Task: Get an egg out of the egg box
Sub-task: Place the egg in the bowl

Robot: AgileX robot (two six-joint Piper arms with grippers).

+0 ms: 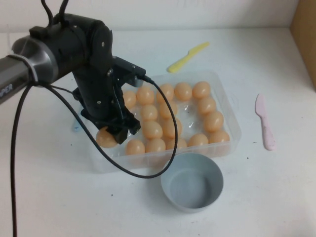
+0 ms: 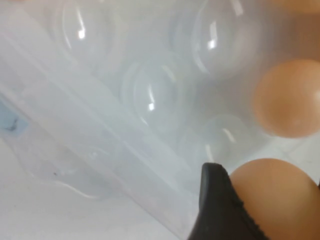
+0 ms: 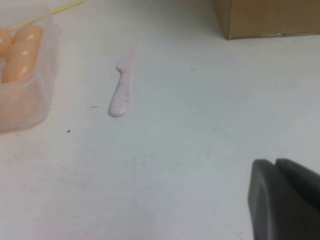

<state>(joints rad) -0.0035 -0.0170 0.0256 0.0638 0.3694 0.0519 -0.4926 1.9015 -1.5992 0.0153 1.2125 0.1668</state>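
Gripping the egg [image 1: 105, 138] between its fingers at the near-left corner of the egg box [image 1: 232, 118], the left gripper [image 1: 117, 132] sits low over the tray, while the right gripper [image 3: 285, 200], fingers pressed together and empty, hovers over bare counter [image 3: 175, 165] near the pink plastic knife [image 3: 123, 90].
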